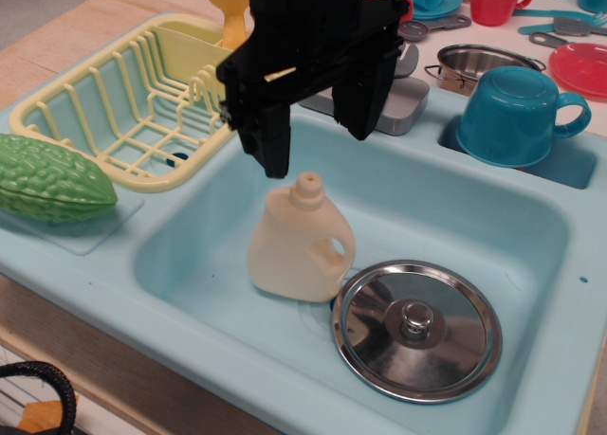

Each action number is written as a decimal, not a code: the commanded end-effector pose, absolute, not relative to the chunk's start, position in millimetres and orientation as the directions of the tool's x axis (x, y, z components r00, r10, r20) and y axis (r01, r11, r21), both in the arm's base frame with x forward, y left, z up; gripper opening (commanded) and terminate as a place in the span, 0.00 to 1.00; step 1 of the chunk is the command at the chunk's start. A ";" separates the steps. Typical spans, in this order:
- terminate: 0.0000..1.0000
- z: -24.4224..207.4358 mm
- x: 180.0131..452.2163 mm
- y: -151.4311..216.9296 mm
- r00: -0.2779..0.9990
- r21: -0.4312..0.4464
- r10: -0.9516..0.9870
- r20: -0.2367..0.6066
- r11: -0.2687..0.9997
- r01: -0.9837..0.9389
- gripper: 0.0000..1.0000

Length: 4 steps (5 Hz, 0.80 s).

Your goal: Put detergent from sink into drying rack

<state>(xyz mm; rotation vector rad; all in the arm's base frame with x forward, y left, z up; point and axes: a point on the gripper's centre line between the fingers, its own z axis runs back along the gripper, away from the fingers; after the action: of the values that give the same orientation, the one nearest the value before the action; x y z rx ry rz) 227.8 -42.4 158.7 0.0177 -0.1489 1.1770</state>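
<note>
Gripper [318, 146] black, jaws wide above ribbed cap of cream plastic detergent [296, 248], upright in rounded blue sink [228, 236].

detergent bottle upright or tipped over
Upright: the detergent stands on its base in the sink, cap pointing up, below the open gripper.

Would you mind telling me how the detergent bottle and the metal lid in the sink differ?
The detergent is cream matte plastic; the metal lid is shiny silver. The detergent stands upright with its cap on top, while the metal lid lies flat, knob up. The open pincer hangs over the detergent, not the metal lid. Both sit in the sink, touching or nearly.
</note>
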 end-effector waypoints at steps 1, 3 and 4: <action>0.00 157.8 230.1 -39.9 0.297 -0.106 0.947 0.118 0.310 -0.945 1.00; 0.00 135.2 227.1 -44.2 0.257 -0.131 0.965 0.044 0.260 -0.957 1.00; 0.00 118.7 226.9 -43.4 0.261 -0.148 0.965 -0.017 0.256 -0.955 1.00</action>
<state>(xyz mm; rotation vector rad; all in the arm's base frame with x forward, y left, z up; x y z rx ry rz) 223.0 -46.3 108.3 -0.1355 -0.0530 1.3284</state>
